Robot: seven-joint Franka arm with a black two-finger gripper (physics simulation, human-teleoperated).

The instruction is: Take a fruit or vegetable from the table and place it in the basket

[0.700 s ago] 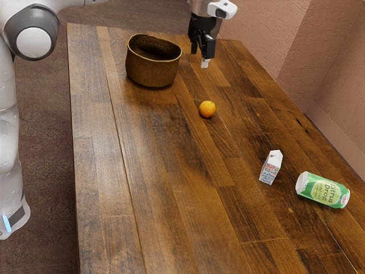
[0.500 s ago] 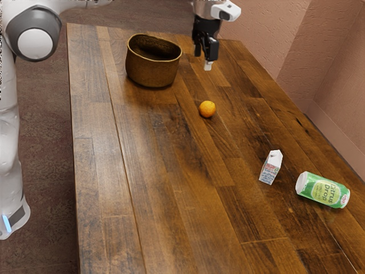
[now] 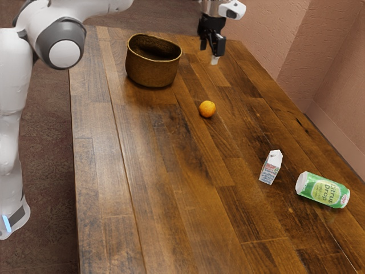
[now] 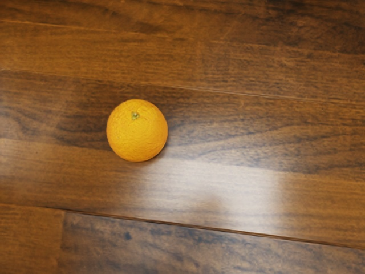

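My gripper [image 3: 214,56] hangs above the table toward the far end in the exterior view, on the exterior view's right of the basket; whether it is open or shut cannot be made out. A small orange [image 3: 207,109] rests on the wood, apart from the gripper and lower in that view. The wrist view has the same orange [image 4: 137,131] from above, its green stem spot showing. The basket is a round, brown, pot-like container [image 3: 153,72], standing upright with its dark inside partly visible.
A small white carton [image 3: 271,167] stands on the wooden table [image 3: 165,194]. Beside it a green can [image 3: 323,190] lies on its side. A pinkish wall [image 3: 336,74] runs along the exterior view's right, beyond the table edge.
My gripper has shifted toward the exterior view's right, and its image is slightly higher than half a second ago. The arm's elbow has swung right too. Orange, basket, carton and can have stayed put.
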